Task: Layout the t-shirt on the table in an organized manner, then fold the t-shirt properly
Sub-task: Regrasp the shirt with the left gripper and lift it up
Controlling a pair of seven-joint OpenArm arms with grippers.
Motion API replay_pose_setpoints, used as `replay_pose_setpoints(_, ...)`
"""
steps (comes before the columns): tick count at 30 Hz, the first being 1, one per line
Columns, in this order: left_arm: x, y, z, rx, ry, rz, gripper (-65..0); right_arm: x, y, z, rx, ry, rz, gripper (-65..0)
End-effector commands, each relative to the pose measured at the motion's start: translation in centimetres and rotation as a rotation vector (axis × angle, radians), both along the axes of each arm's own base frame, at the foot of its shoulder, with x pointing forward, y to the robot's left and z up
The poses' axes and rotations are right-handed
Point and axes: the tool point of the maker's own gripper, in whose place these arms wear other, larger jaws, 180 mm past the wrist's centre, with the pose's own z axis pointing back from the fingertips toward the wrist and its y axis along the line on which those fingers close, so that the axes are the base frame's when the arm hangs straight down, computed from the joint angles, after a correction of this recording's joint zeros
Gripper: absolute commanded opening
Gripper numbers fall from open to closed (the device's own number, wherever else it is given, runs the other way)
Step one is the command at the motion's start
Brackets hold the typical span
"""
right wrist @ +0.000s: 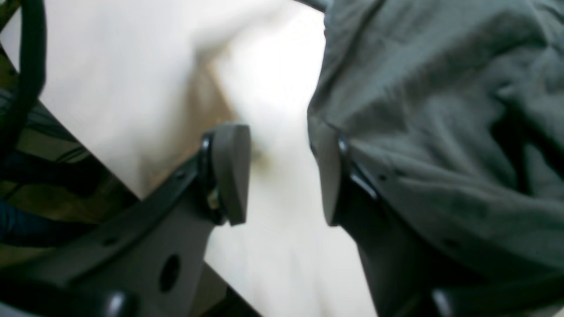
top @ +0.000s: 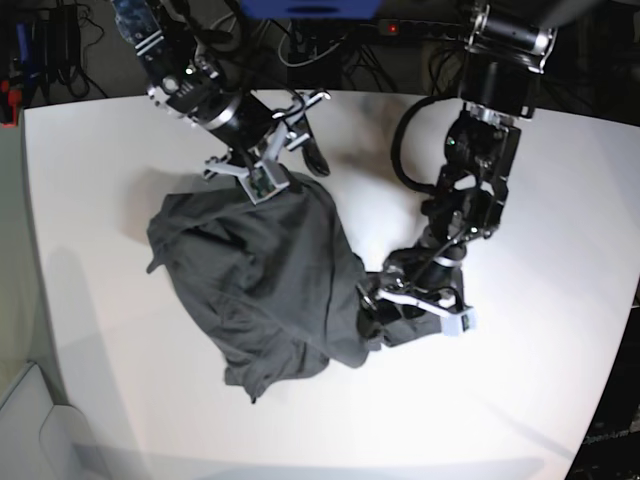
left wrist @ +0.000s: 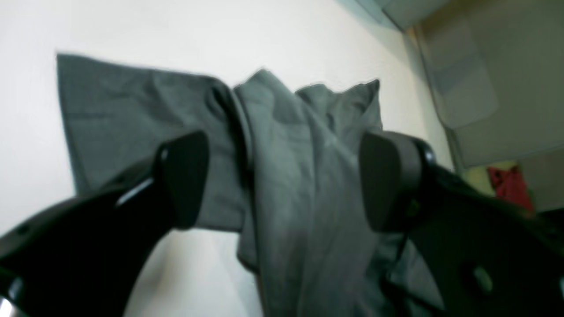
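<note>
There is one t-shirt (top: 255, 285), one table (top: 100, 180) and two grippers. The dark grey t-shirt lies crumpled in a rounded heap a little toward nine o'clock of the table's middle in the base view, with a loose flap reaching down to about seven o'clock. Going left to right in that view, the right gripper (top: 300, 150) comes first, at roughly eleven o'clock of the heap and just off its upper edge; its arm descends from the top of the picture. In the right wrist view the right gripper (right wrist: 282, 174) has its fingers parted with bare white table showing in the gap, so nothing is pinched; the cloth lies well below the finger toward three o'clock, not touching it. Dark cables (right wrist: 26, 66) and the table's edge sit at nine o'clock in that view. Next comes the left gripper (top: 375, 315), over the heap's four o'clock edge and hovering clear above the cloth. In the left wrist view the left gripper (left wrist: 282, 180) has its fingers spread wide, a bunched ridge of the shirt running up between them without either pad clearly clamping it. Beyond, a flat rectangular part of the shirt spreads toward ten o'clock, and something red (left wrist: 511, 185) sits off the table at three o'clock.
</note>
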Motion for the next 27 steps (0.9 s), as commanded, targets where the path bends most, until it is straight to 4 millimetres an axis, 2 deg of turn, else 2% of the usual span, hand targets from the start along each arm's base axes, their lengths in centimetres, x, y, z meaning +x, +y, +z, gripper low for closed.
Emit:
replay_pose_setpoints(1,0.9,-1.5,2.2,-0.001,-0.070,-0.035,-13.1,0.6,0.1,1.2,0.027,-0.039,-0.004,-38.5)
replay_pose_setpoints(4,0.4,-4.2,1.9,0.039,-0.079,-0.087,-13.1,0.3,-0.5,0.8,0.003,-0.036,0.007,-38.5)
replay_pose_setpoints(8,0.1,-6.5,0.0,0.068,-0.039,-0.101,-13.1,0.1,-0.7,0.6,-0.004,-0.028,0.005,-38.5)
replay_pose_setpoints(11,0.1,-8.1,-0.6,0.083,-0.026,-0.114,-13.1,-0.1,-1.7,0.1,-0.021,-0.017,-0.011,-38.5)
replay_pose_setpoints(15,0.2,-8.4,-1.5,0.124,-0.014,-0.118,-13.1,-0.2,-2.3,-0.1,-0.035,-0.014,-0.016,-38.5)
replay_pose_setpoints(17,0.4,-8.9,-1.2,0.121,-0.020,-0.121,-13.1,0.1,-3.0,-0.2,-0.048,-0.018,-0.030,-38.5)
replay_pose_setpoints(21,0.7,-8.8,-0.6,0.117,-0.033,-0.114,-13.1,0.8,-4.0,0.1,-0.055,-0.030,-0.056,-38.5)
replay_pose_setpoints(25,1.2,-8.7,-0.6,0.126,-0.033,-0.114,-13.2,1.1,-4.2,0.2,-0.059,-0.038,-0.063,-38.5)
replay_pose_setpoints(27,1.4,-8.6,-1.3,0.134,-0.012,-0.114,-13.2,1.2,-4.3,0.3,-0.059,-0.041,-0.063,-38.5)
